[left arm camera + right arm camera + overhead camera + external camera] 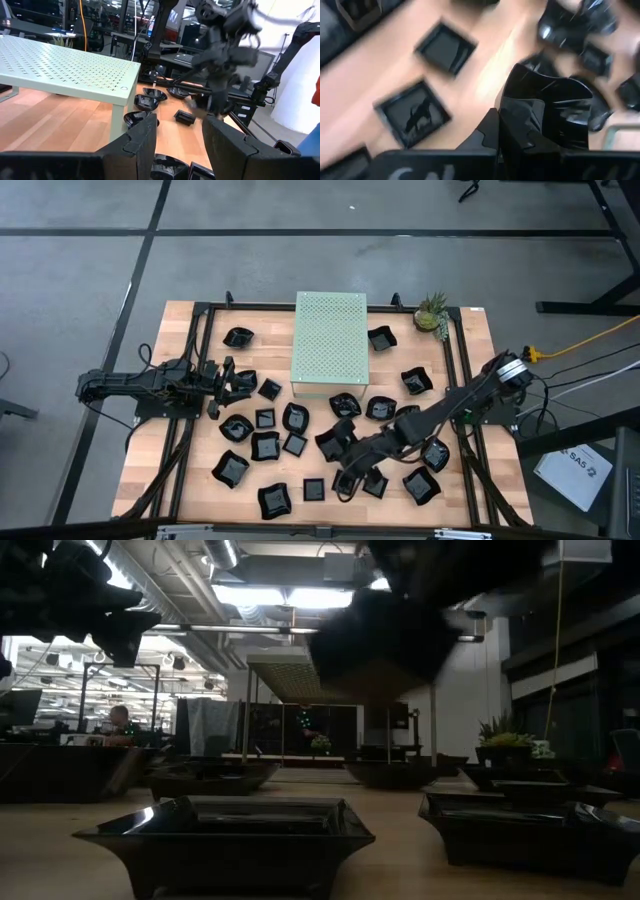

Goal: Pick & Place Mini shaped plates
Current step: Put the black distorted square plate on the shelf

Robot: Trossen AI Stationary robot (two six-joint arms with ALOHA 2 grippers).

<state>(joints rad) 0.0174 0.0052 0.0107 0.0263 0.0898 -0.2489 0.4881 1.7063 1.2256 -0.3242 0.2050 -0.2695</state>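
Your right gripper (512, 131) is pinching one wavy-rimmed black plate (547, 107) by its rim, fingers pressed together on the glossy wall; in the overhead picture it is hanging just in front of the pale green perforated box (329, 343), toward the table's near edge, above the thickest cluster of dishes. The other mini shaped plates (265, 446) are lying scattered on the wooden table (190, 455) on three sides of that box, square ones and irregular ones mixed; a few are sitting beside its far corners, near the small potted plant (432, 311).

Your left gripper (176, 145) is waiting with its fingers spread, level with the box's left side and just beside it, nothing between them.

The step in hand looks like carrying the lifted plate away from the pile; where it should go the pictures are not telling you, though the box is the likely spot. To do it well, keep the plate clear of the dishes beneath the arm; the grip is on a thin, slick rim, so move smoothly and avoid swinging, since the plate is hanging tilted from the fingers and could pivot or slip; lower it flat before you part the fingers.
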